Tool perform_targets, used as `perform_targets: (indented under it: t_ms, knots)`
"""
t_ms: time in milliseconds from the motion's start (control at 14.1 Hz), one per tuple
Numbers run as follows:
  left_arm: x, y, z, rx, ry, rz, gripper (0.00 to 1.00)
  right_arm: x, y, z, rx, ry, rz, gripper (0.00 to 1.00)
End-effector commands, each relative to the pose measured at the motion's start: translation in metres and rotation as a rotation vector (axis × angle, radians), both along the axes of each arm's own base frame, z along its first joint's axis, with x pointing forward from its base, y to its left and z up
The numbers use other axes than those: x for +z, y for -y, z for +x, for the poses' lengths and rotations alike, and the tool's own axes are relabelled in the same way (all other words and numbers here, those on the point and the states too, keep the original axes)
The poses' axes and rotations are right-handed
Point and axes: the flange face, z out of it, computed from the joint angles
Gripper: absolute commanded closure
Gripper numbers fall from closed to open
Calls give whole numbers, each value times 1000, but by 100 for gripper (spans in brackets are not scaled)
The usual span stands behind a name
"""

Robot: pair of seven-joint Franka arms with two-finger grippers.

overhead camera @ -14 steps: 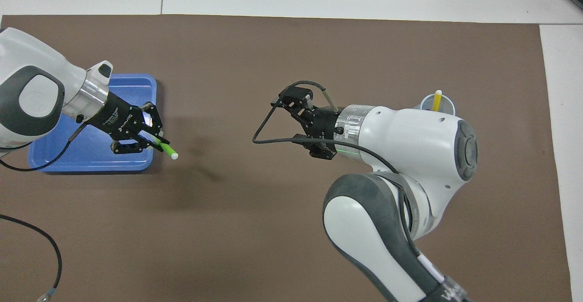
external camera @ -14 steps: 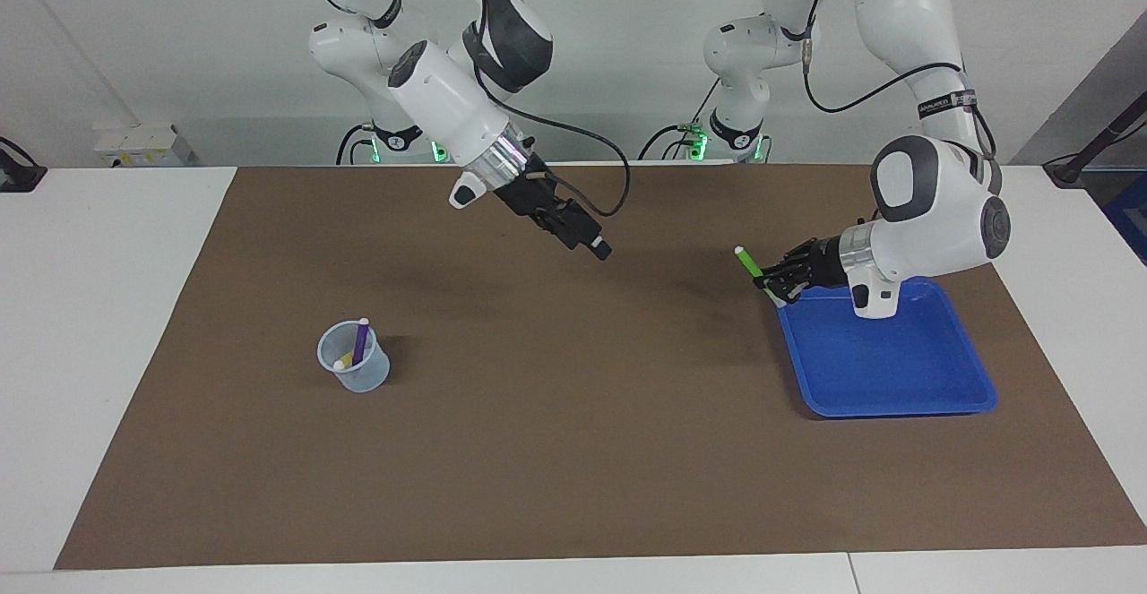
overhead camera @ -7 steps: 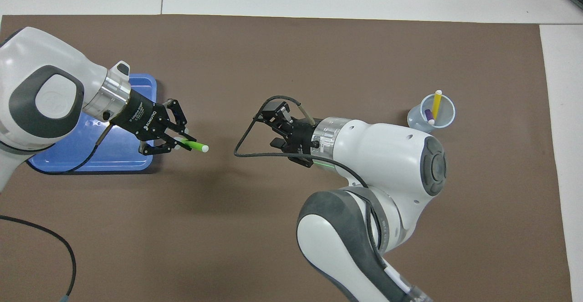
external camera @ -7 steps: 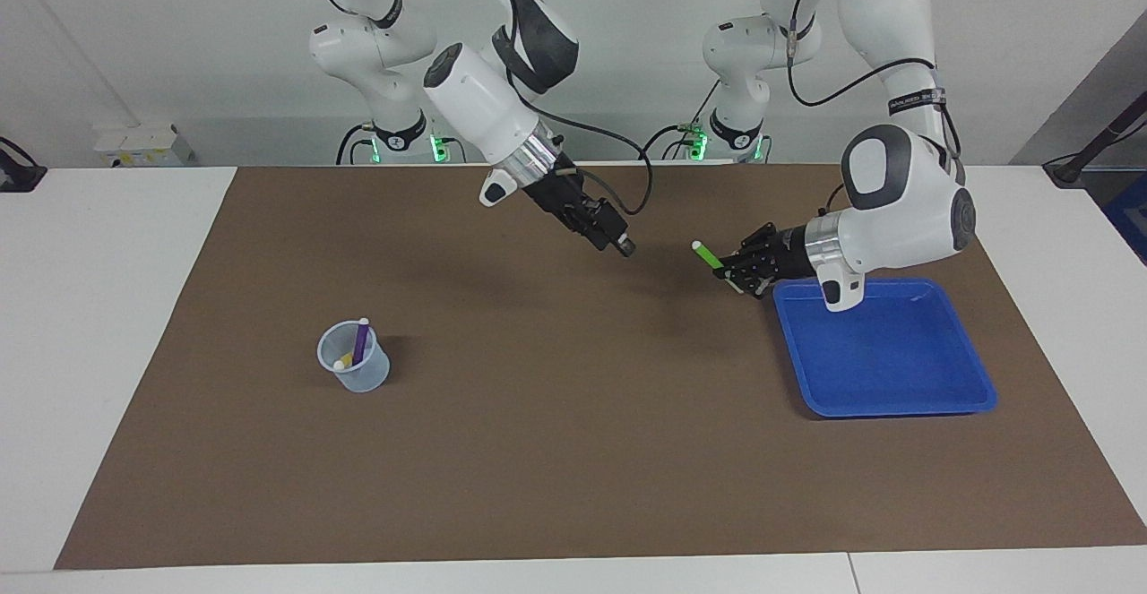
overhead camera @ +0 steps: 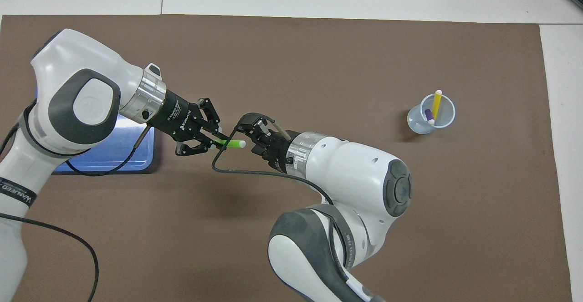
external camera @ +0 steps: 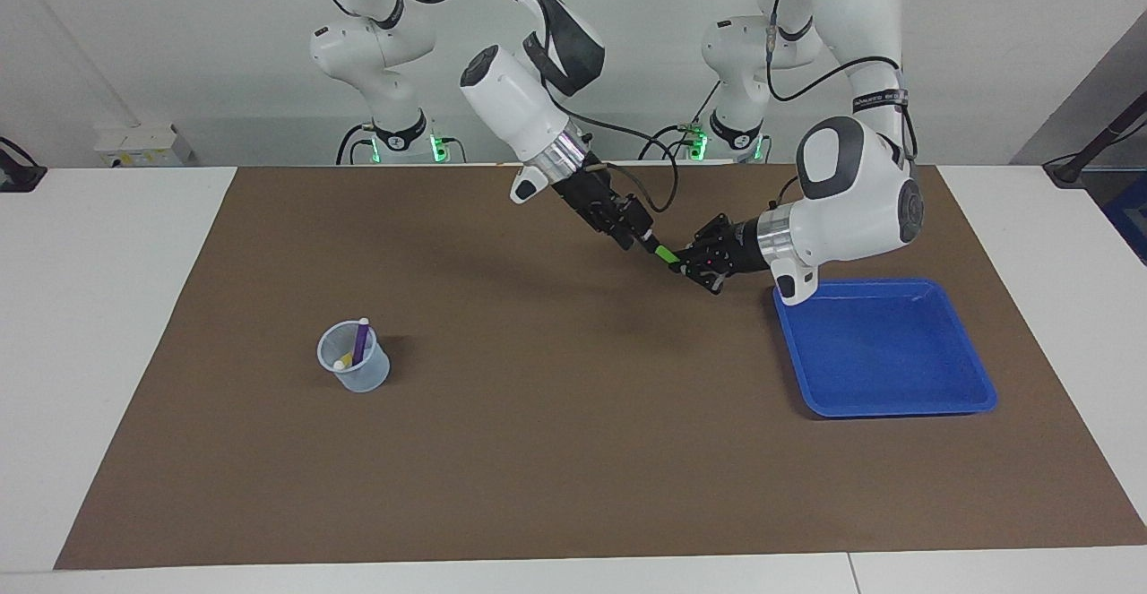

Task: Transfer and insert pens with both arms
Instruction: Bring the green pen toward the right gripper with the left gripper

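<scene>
Slim green marker pen held in air between both grippers, over brown mat's middle.
Left gripper clamps it; right gripper meets its pale tip, grip unclear.

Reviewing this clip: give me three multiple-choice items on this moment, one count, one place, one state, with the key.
1. How many pens stand in the clear plastic cup? A one; B two; C three.
2. Where is the slim green marker pen? A inside that cup; B across that cup's rim; C in the air between the left end effector and the right end effector.
3. The left end effector is: A open; B shut on the green marker pen; C shut on nothing.
Key: 1 B, the purple pen and yellow pen stand there; 2 C, it hangs between them; 3 B, its fingers pinch it.
</scene>
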Motion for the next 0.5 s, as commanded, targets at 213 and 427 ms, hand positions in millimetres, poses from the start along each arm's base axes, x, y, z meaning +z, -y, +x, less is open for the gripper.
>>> perform_targets:
  t_ms: [213,427]
  knots:
    - [7,18,-8,87,-12,2,100,-2,-3,-4,-8,-1,13,32]
    - [10,18,-8,85,-8,3,100,-3,0,-1,4,13,3,36]
